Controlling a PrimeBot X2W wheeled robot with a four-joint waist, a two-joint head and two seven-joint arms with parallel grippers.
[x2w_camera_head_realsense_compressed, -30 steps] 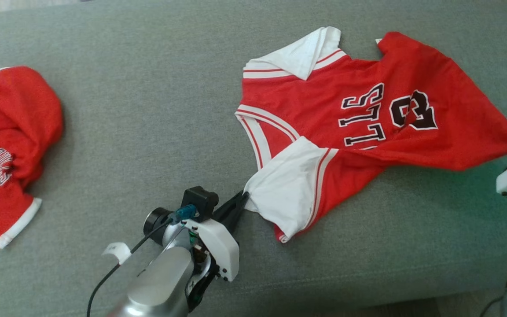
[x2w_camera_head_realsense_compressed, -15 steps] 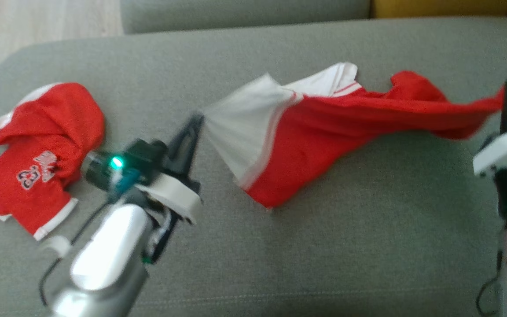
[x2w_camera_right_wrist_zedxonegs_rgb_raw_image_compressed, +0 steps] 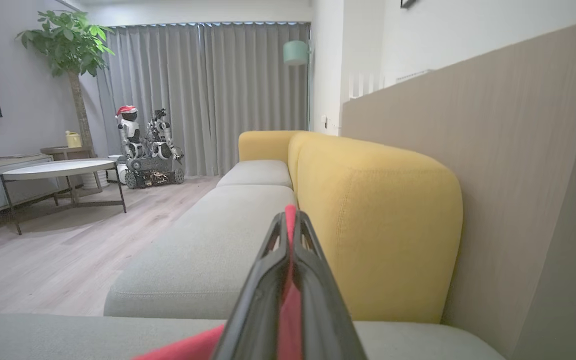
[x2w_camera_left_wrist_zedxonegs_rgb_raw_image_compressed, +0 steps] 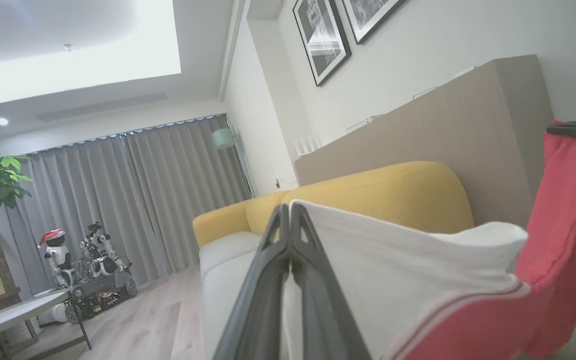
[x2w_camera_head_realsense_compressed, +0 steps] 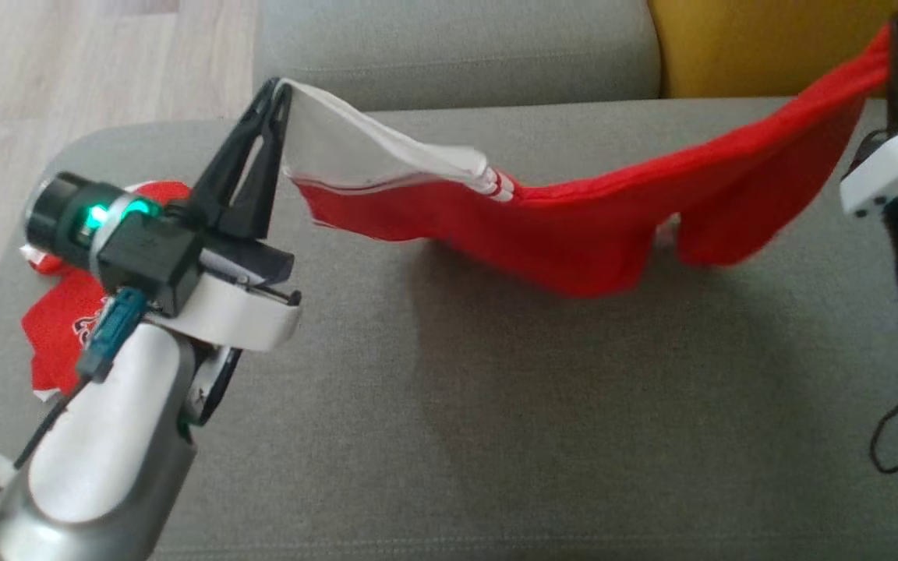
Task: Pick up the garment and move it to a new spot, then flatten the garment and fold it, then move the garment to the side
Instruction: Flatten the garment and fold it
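The garment, a red jersey with white sleeves, hangs stretched between both grippers above the grey sofa seat, sagging in the middle. My left gripper is shut on the white sleeve's tip at the upper left; the left wrist view shows the sleeve pinched by the left gripper. My right gripper is shut on the red hem at the upper right. In the right wrist view, red cloth sits between the closed fingers of the right gripper.
A second red jersey lies crumpled at the seat's left end, partly behind my left arm. A yellow sofa back stands behind the seat, with another grey seat beyond. Wooden floor lies to the left.
Both grippers have lifted the garment off the seat, from lying spread to hanging stretched in the air. The head camera has tilted up, bringing the sofa back and floor into view.
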